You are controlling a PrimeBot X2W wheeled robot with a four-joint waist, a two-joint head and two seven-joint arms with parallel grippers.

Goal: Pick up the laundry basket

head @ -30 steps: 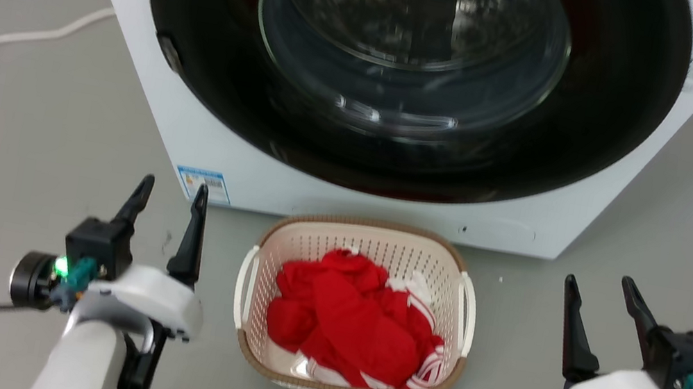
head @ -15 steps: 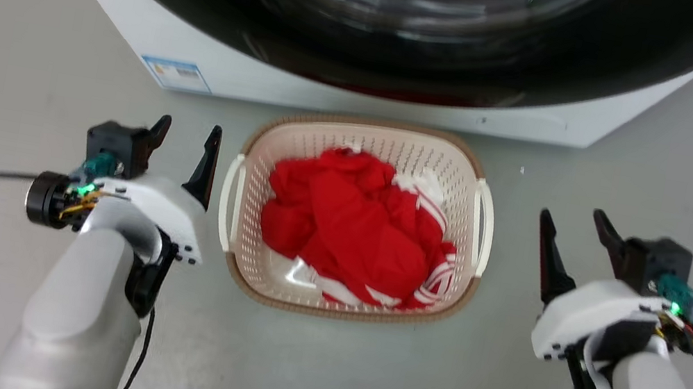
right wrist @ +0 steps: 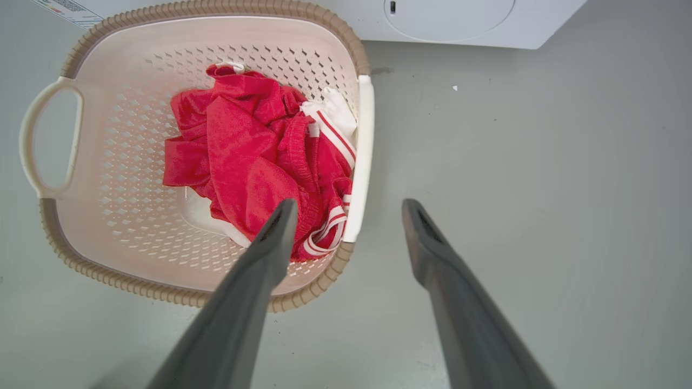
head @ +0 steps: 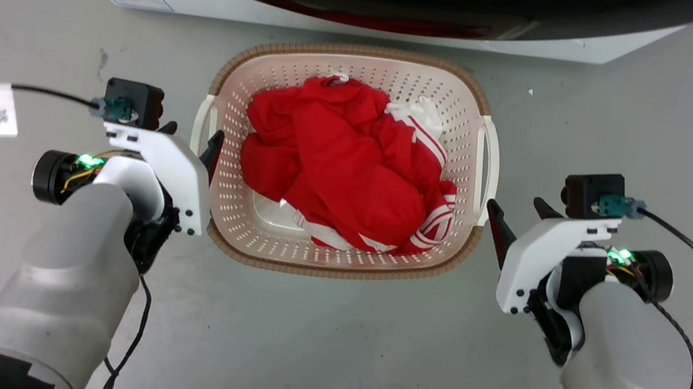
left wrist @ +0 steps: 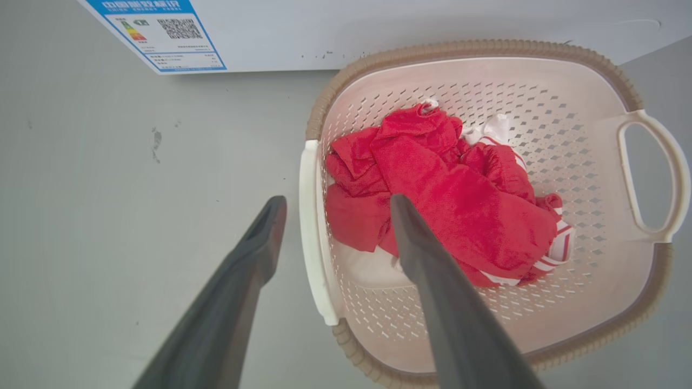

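Both arms have moved in on the laundry basket (head: 369,61). Your left gripper (left wrist: 336,201) straddles the left handle (left wrist: 311,232), right gripper (right wrist: 348,202) the right handle (right wrist: 361,156); jaws open.

head camera looks steeply down; wrist cameras, closer, flank and share the laundry basket (head: 282,71).

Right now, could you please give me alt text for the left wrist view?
The open left gripper has a finger either side of the near white handle of the laundry basket; red and white clothes lie inside, a washing machine beyond.
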